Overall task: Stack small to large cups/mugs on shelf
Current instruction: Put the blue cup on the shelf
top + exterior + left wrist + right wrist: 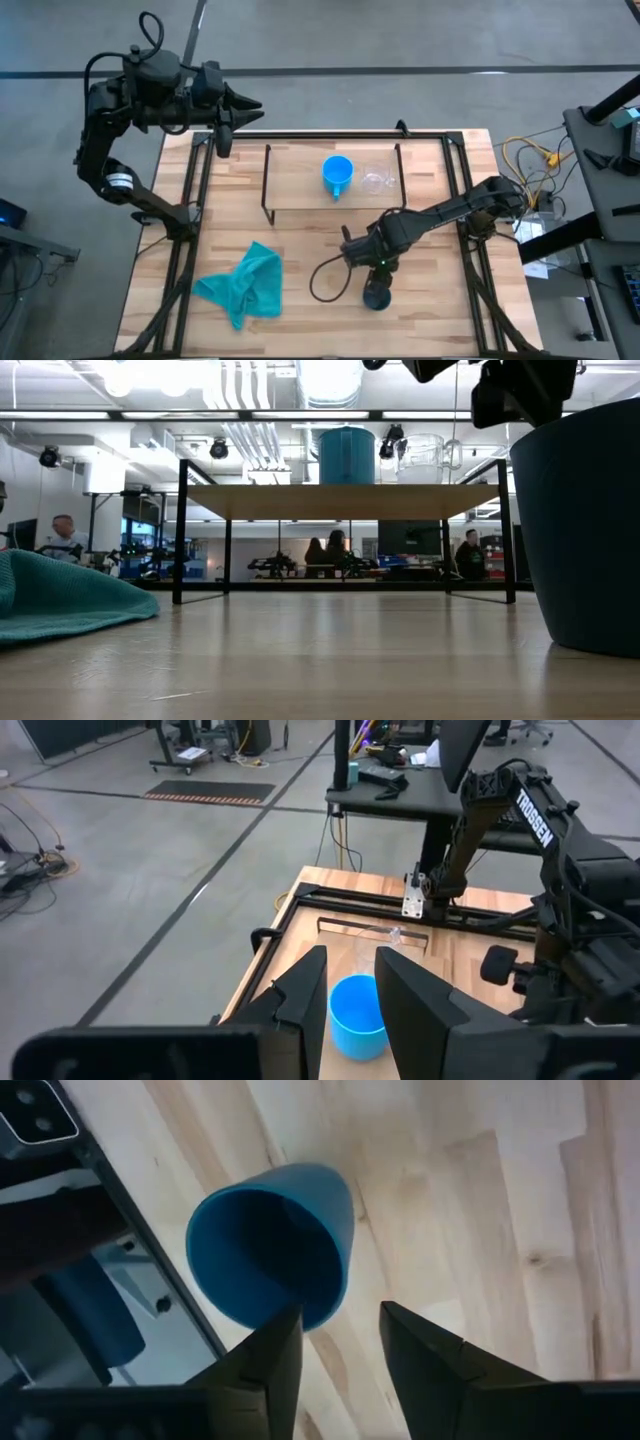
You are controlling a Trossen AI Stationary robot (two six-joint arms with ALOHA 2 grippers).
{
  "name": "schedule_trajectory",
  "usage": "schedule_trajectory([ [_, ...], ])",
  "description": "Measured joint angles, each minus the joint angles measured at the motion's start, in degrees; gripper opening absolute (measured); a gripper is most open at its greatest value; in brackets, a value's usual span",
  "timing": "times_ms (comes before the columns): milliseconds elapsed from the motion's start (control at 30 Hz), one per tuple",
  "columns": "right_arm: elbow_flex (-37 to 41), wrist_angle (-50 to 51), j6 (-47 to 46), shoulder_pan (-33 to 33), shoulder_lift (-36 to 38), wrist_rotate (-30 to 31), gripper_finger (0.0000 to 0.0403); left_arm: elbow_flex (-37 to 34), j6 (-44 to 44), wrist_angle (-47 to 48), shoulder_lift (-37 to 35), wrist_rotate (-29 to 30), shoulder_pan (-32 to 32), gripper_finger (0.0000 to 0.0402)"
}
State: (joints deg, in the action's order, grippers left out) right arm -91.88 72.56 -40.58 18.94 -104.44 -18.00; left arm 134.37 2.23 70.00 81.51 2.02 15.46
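Note:
The dark teal-black cup (377, 295) stands upright on the table near its near edge; it looms large in the low view (582, 530). My right gripper (372, 270) hangs just above it, open (338, 1330), with the cup's mouth (268, 1245) beyond the fingertips, untouched. The bright blue mug (338, 173) and the clear glass (375, 182) mug stand side by side on the shelf's wood top (340, 500), the glass one to the blue one's right. My left gripper (240, 105) waits, open (350, 995), above the table's far left corner.
A crumpled teal cloth (245, 285) lies on the table's near left part (60, 600). The shelf's thin black legs (180, 530) stand on the table's far half. A black cable loops from my right arm, above the table (325, 280). People sit in the room behind.

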Motion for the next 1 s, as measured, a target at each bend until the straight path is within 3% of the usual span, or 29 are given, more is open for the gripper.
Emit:
schedule_trajectory([
  [433,0.6,-2.7,-2.5,1.1,0.0,1.4,0.0136,0.0,0.1,0.0,0.1,0.0,0.0,0.0076],
  [767,8.0,-4.6,-4.7,2.6,-0.1,1.5,0.0137,0.0,0.0,0.0,0.2,0.0,0.0,0.0076],
  [1000,8.4,-9.1,-5.5,2.5,-0.1,1.5,0.0137,0.0,-0.3,-0.1,0.2,0.0,0.0,0.0076],
])
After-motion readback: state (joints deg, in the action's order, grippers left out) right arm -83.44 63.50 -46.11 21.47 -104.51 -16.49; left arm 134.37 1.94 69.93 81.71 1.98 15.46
